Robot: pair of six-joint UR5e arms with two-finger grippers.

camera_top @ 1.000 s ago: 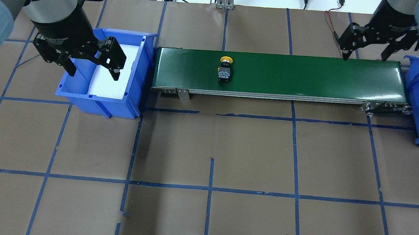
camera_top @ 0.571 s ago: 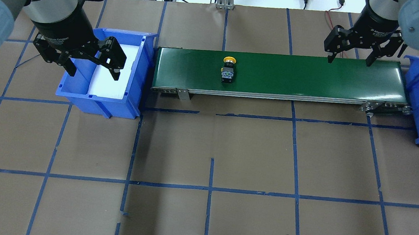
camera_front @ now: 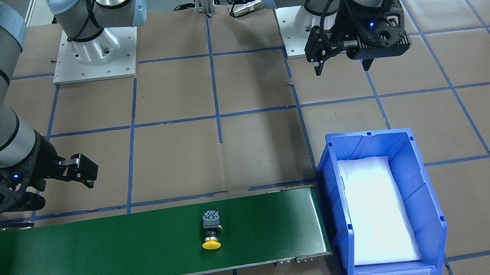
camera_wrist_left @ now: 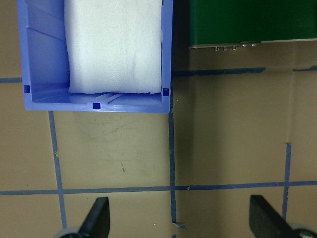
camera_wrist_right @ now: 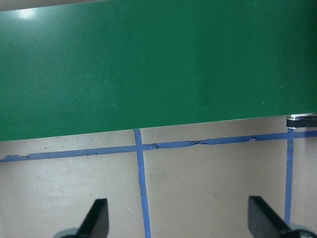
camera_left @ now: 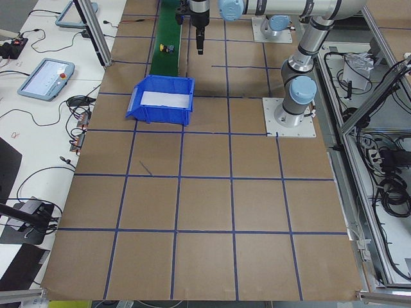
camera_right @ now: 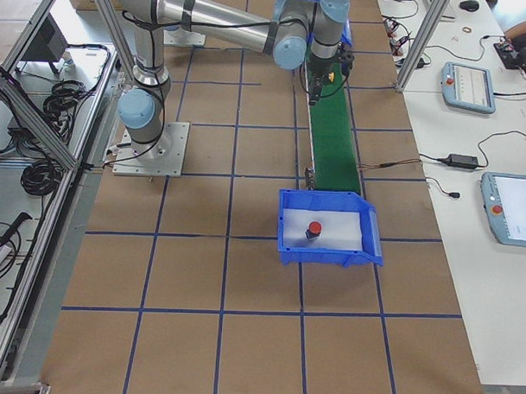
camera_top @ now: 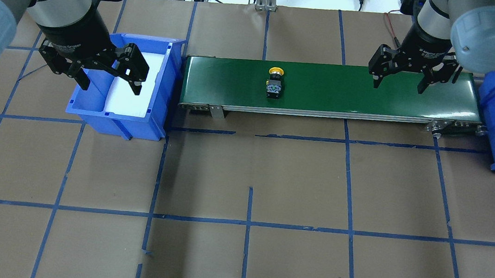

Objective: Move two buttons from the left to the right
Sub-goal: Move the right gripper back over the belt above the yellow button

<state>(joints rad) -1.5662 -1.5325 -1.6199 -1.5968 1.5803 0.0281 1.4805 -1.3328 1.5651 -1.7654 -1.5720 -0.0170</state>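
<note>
left gripper [camera_top: 111,88] hangs released up by the left bin [camera_top: 114,121], yellow button [camera_top: 274,85] lies left of middle on the belt [camera_top: 350,95], clear of both long edges, bare belt either side, right gripper [camera_top: 397,87] gapes above its right stretch, red button [camera_right: 314,229] sits in the right bin [camera_right: 330,255].

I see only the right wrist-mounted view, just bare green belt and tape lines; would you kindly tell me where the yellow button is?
Observer: The yellow button lies on its side on the conveyor belt, well apart from the right gripper, nearer the left bin.
Operator: Thank you. And where is the red one, if you can see it?
Observer: The red button already sits in the right bin, on its white padding.
</note>
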